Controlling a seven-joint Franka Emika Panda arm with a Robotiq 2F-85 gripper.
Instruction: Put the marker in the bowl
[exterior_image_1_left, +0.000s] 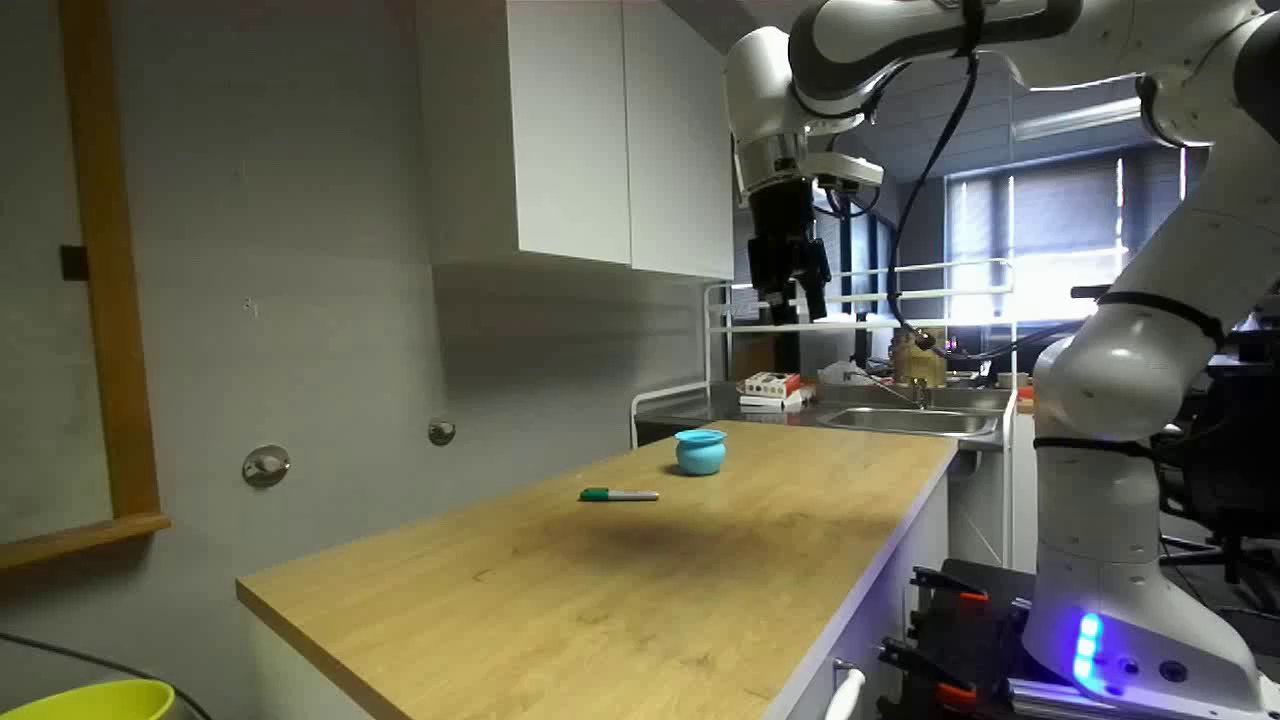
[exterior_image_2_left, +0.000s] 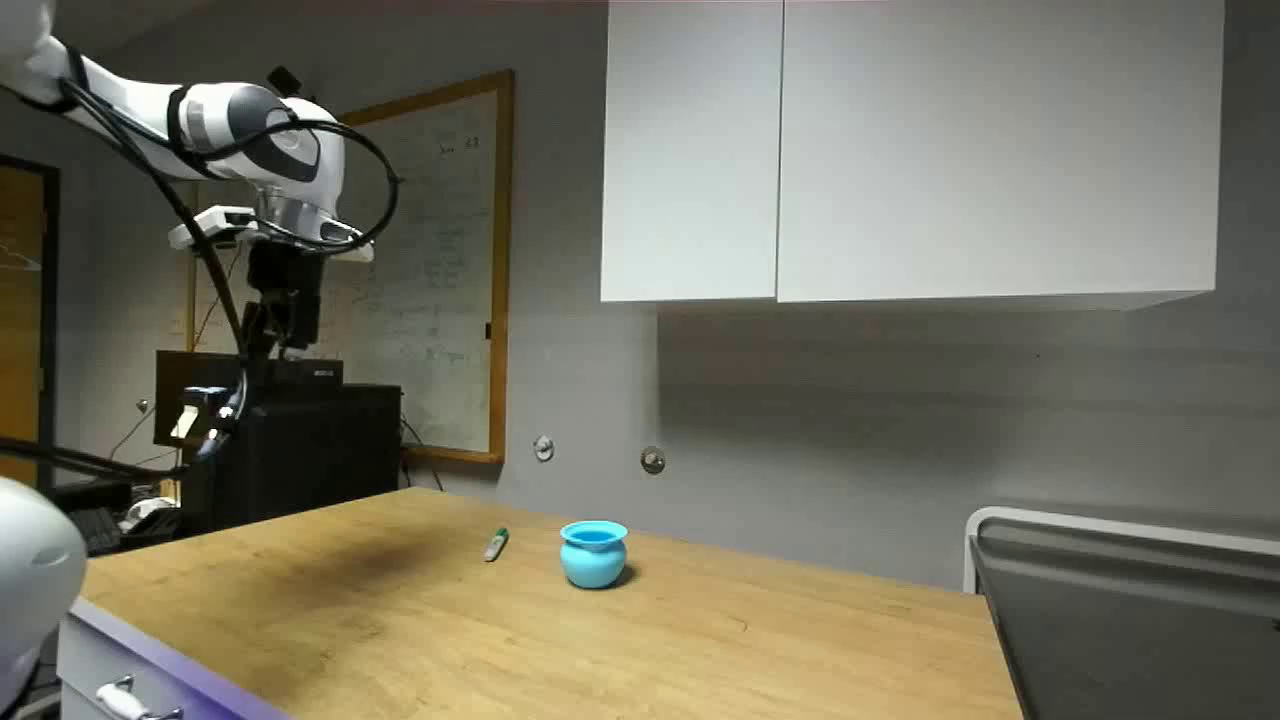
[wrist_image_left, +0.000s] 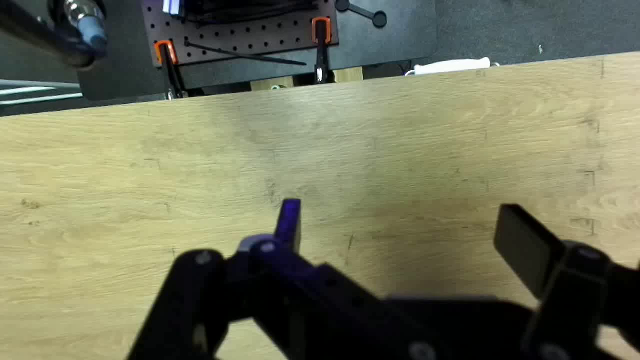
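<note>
Nearest the camera, along the bottom of the wrist view, the tool (wrist_image_left: 402, 232) stands spread wide, pinching nothing; it hangs well above the tabletop (wrist_image_left: 200, 170), likely leaving room for an approach. Near the middle of an exterior view, the green-capped marker (exterior_image_1_left: 620, 495) lies flat to the lower left of the upright bowl (exterior_image_1_left: 700, 455), not touching it, perhaps placed close for a short carry. Within the bowl's mouth only blue inner wall shows; its bottom is hidden, so contents cannot be judged. At that frame's lower left, a yellow-green container (exterior_image_1_left: 85, 702) is cut off, contents unseen
</note>
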